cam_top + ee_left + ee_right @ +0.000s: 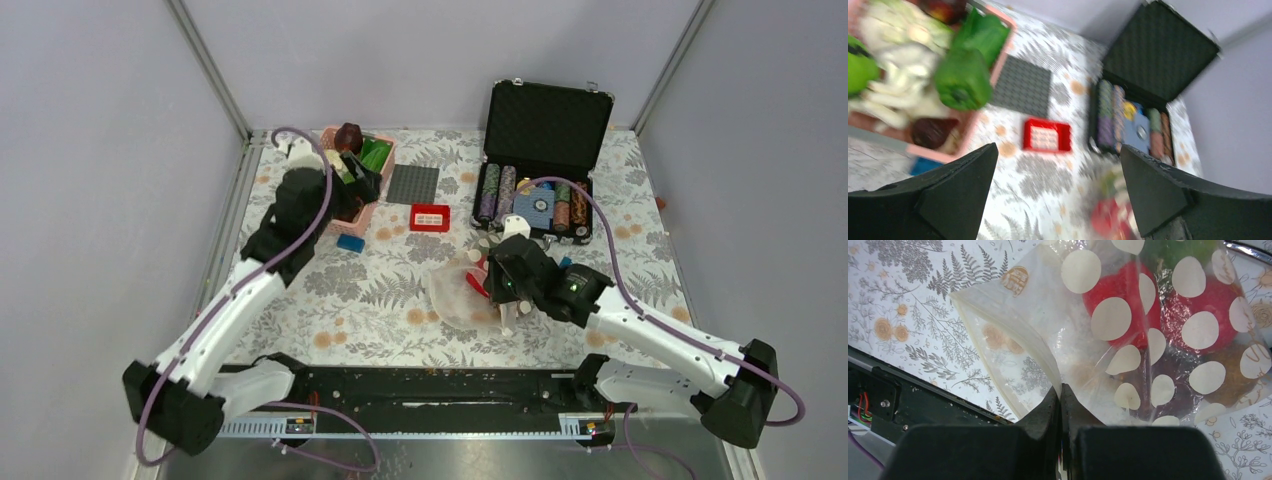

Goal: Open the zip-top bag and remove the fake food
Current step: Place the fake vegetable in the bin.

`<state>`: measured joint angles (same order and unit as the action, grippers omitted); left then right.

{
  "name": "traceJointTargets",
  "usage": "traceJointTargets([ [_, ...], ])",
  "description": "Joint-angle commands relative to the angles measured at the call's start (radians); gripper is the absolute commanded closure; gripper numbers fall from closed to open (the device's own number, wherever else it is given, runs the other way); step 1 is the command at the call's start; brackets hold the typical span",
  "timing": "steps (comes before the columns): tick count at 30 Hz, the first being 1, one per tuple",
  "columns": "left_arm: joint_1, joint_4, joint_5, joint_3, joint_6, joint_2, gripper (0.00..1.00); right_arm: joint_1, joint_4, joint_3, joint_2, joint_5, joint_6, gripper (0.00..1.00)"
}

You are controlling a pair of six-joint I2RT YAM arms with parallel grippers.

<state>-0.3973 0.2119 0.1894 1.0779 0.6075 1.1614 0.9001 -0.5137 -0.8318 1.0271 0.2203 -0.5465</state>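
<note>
We log: right gripper (pixel 1060 390) clamped on zip-top bag (pixel 1013 315) edge (fake food (pixel 1120 287) inside); left gripper (pixel 1058 147) wide open, empty.

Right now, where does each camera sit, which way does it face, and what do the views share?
Top external: above and behind the robot, looking down on the table; left arm and right arm show.
Left wrist: over the pink basket, facing the poker-chip case; the open left hand shows.
Right wrist: close above the zip-top bag with fake food inside; the right hand shows, shut on the bag's edge.
Shared: top and left wrist both show basket, case and red block.
</note>
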Motion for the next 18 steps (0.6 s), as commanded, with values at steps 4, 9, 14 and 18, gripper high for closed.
traceJointTargets([
  [4, -0.263, 0.003, -0.081, -0.245, 0.021, -0.312, 0.06, -0.009, -0.049, -0.116, 0.050, 0.042, 0.001, 1.00],
  [9, -0.440, 0.009, 0.003, -0.427, 0.111, -0.502, 0.08, -0.010, -0.049, -0.219, 0.196, 0.008, -0.028, 1.00],
  [14, -0.473, 0.046, 0.063, -0.556, 0.190, -0.645, 0.11, 0.050, -0.041, -0.305, 0.341, 0.006, -0.052, 1.00],
  [18, -0.474, 0.084, 0.080, -0.570, 0.177, -0.663, 0.12, 0.086, -0.032, -0.300, 0.382, 0.002, -0.076, 1.00],
])
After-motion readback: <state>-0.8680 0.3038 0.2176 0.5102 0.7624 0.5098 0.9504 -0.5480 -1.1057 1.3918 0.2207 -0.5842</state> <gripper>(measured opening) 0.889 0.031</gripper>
